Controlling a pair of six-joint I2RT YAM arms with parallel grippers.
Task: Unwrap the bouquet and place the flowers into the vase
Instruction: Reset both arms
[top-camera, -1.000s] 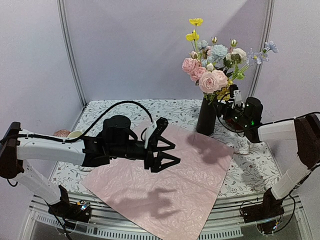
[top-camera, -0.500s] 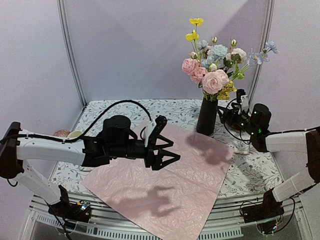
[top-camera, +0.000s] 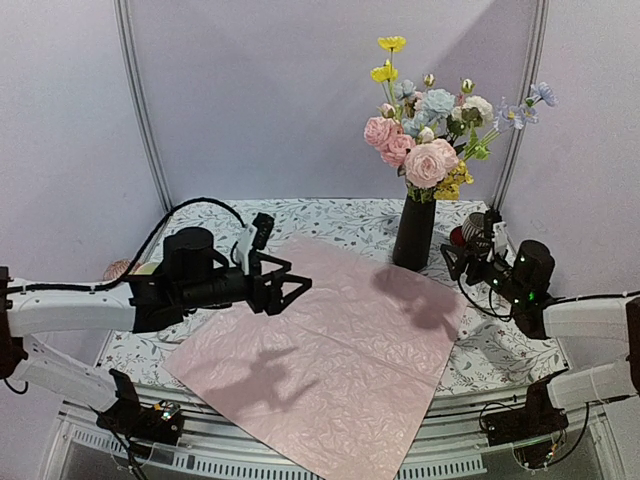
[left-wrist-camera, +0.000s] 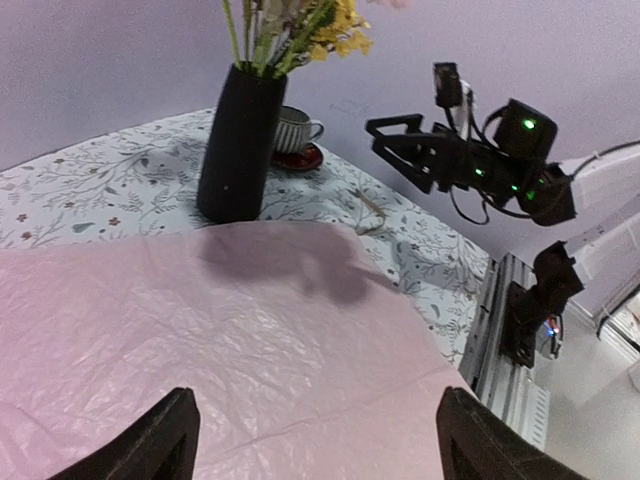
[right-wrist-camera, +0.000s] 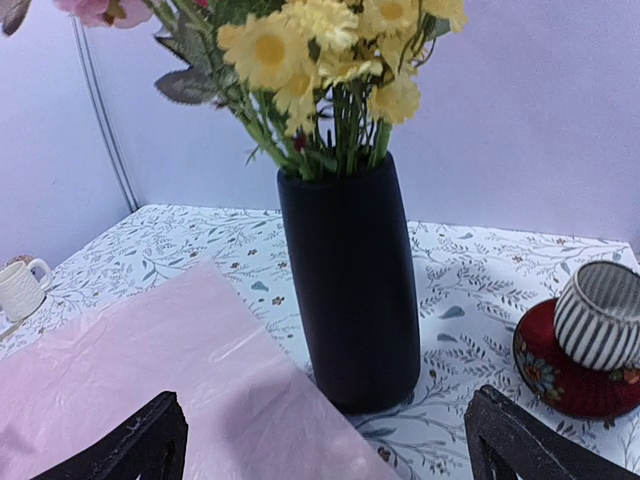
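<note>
Both arms are pulled back compared with a second ago: the left gripper (top-camera: 288, 281) is drawn off the middle of the pink wrapping paper (top-camera: 330, 350) toward its left edge, and the right gripper (top-camera: 456, 262) is backed away from the vase (top-camera: 413, 232) and dropped lower. Fingers on both sides are spread wide with nothing caught between them. The flowers (top-camera: 425, 130) are seen standing in the vase at the back right of the counter (top-camera: 500, 350), while the paper is left lying flat and open in front. So the job looks pretty much done, judging by this, with only a retreat left. Not everything can be checked though: the blooms are cut off at the top of both wrist views, the stems are hidden inside the black vase, and a thin tan strand (left-wrist-camera: 368, 208) near the paper's corner is too small to be called string for sure. A ribbed cup (right-wrist-camera: 600, 315) on a red saucer (right-wrist-camera: 545, 375) is parked just right of the vase.
</note>
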